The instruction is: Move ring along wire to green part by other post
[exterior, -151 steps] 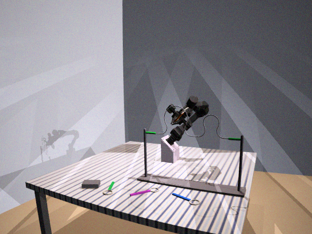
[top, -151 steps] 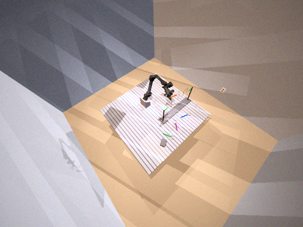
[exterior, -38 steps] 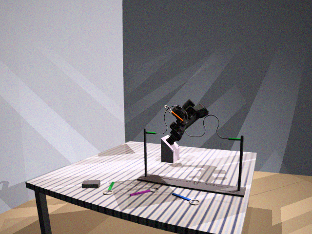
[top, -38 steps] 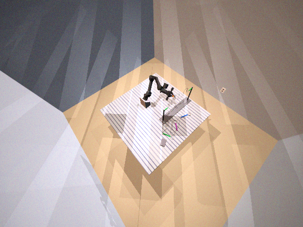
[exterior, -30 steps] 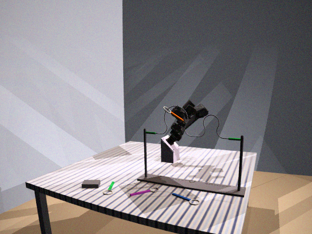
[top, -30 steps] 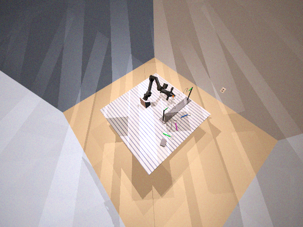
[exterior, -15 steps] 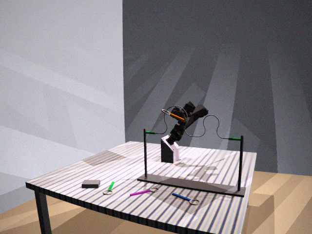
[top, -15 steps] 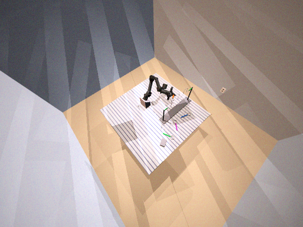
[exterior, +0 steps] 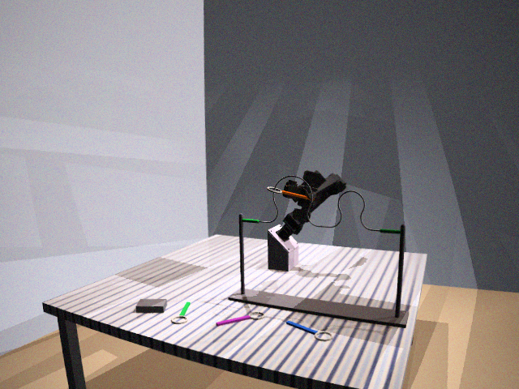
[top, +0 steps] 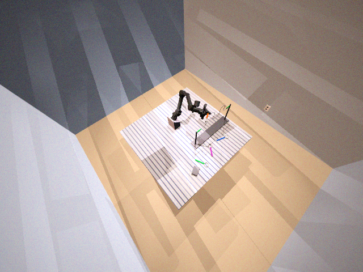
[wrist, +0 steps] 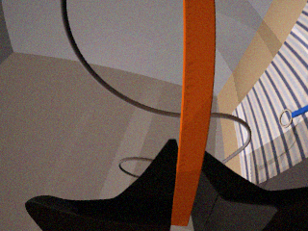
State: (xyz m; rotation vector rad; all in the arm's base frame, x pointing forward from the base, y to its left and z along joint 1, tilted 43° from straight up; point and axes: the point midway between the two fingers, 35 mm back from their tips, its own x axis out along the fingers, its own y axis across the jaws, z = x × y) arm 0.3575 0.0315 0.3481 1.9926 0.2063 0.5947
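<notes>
The gripper (top: 207, 113) (wrist: 189, 192) is shut on the orange handle (top: 207, 116) (exterior: 295, 194) (wrist: 198, 96), behind the wire's left hump in the exterior view. The handle lies nearly level there, its ring end to the left. The ring (exterior: 268, 189) appears tilted nearly flat around the left side of that hump; any contact is too small to tell. The thin grey wire (exterior: 351, 191) (wrist: 87, 64) runs between a left green part (top: 199, 130) (exterior: 250, 220) and a right green part (top: 228, 107) (exterior: 389, 231), beside the left post (top: 195, 139) (exterior: 242, 255) and right post (top: 227, 112) (exterior: 400, 271). The ring is outside the wrist view.
The posts stand on a dark base (top: 212, 128) (exterior: 356, 311). In front lie a green-handled tool (top: 199, 161) (exterior: 185, 309), a magenta-handled tool (top: 211, 152) (exterior: 232, 320), a blue-handled tool (top: 220, 138) (exterior: 301, 327) and a grey block (top: 195, 170) (exterior: 151, 305).
</notes>
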